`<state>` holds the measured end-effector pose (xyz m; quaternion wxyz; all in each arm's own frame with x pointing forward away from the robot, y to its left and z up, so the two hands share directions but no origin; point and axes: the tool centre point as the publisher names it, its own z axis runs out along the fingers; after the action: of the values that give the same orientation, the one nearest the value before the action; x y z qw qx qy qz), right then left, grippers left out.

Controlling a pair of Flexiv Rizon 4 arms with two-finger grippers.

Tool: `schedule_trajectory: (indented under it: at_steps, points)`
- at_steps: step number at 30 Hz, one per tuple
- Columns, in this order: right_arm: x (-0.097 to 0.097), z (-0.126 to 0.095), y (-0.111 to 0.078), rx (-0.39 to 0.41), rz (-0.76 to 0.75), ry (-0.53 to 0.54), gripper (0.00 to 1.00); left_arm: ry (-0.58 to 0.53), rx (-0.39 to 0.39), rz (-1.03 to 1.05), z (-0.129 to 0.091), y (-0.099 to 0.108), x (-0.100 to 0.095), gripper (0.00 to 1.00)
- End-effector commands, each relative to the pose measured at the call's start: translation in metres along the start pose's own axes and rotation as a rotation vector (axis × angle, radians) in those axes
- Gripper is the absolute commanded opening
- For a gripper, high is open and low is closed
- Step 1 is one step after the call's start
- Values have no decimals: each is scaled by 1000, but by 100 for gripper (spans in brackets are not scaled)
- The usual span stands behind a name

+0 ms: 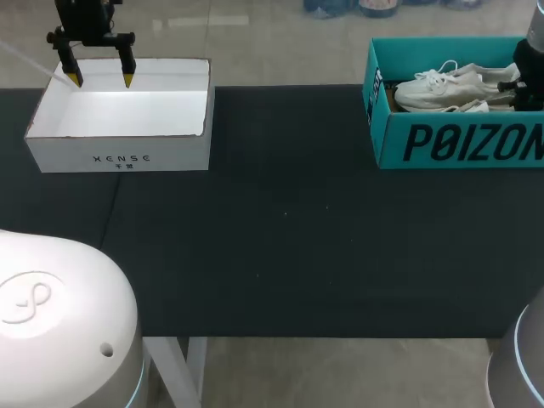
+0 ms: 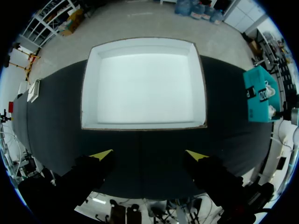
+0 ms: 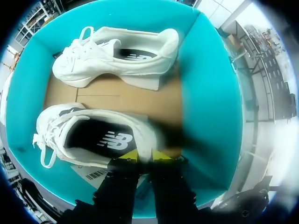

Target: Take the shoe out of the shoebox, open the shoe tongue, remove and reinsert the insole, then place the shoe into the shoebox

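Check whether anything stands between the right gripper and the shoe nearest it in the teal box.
Nothing visible does. The right gripper is at the heel of the nearer shoe, its yellow tips seemingly pinching the heel rim. The second shoe lies on its side farther ahead in the teal shoebox, clear of them.

A black-topped table point(image 1: 280, 255) spans the view; a white leg point(image 1: 197, 367) shows below the table's near edge.

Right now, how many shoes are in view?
2, both in the teal shoebox: near shoe, heel in the right gripper; far shoe beyond, on its side.
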<state>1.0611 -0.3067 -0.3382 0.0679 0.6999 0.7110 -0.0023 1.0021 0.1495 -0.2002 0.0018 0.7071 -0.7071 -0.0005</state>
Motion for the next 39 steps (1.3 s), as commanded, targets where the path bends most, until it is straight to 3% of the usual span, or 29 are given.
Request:
schedule_trajectory:
  at_steps: [1,8,27,36,39]
  points:
    - [3,-4,-2,-8,2,-2,0,-1,0,0,0,1,0,100]
    - [7,-15,2,-29,8,5,0,-1,0,0,0,1,0,100]
    - [7,-77,27,-86,94,14,0,-1,0,0,0,1,0,100]
    - [12,-114,36,-98,144,14,0,-1,0,0,0,1,0,100]
    - [15,-131,35,-135,156,21,0,-1,0,0,0,1,0,100]
